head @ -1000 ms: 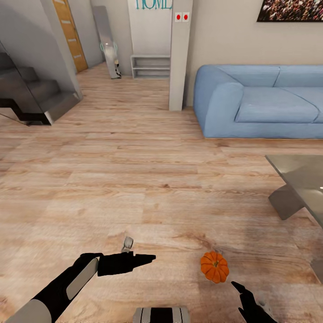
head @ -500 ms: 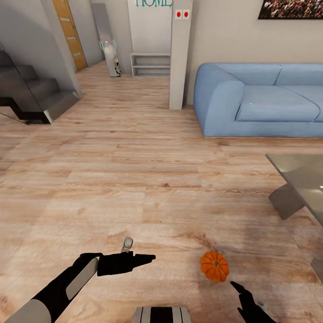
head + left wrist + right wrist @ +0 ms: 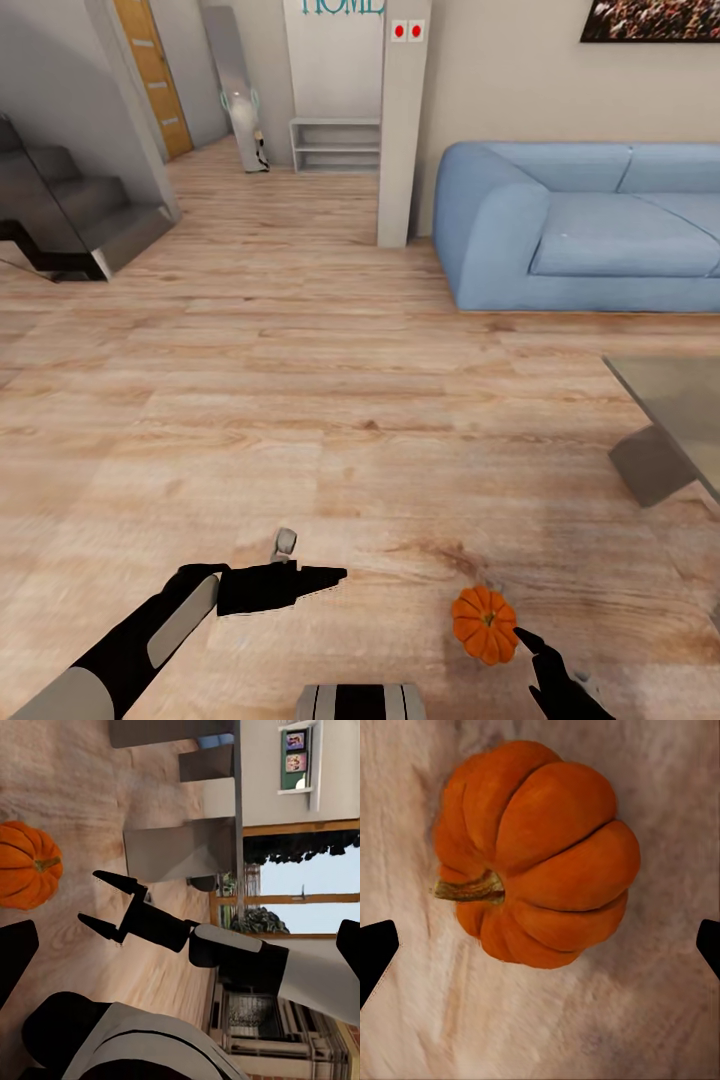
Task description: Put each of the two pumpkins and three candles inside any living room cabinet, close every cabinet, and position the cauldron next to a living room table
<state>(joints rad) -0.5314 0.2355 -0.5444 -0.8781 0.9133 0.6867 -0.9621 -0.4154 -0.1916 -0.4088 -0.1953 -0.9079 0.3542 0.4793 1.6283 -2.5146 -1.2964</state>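
Orange pumpkin (image 3: 484, 625) lies on the wooden floor (image 3: 300, 400) just ahead of our right gripper (image 3: 535, 645), spread wide and empty, so we judge pickup underway: lower, straddle it, then close.

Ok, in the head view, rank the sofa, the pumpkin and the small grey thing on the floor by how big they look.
1. Sofa, by far the largest.
2. Pumpkin.
3. Small grey thing, the smallest, much smaller than the pumpkin.

The light wooden plank floor (image 3: 300, 400) carries one orange pumpkin (image 3: 484, 625), standing upright.
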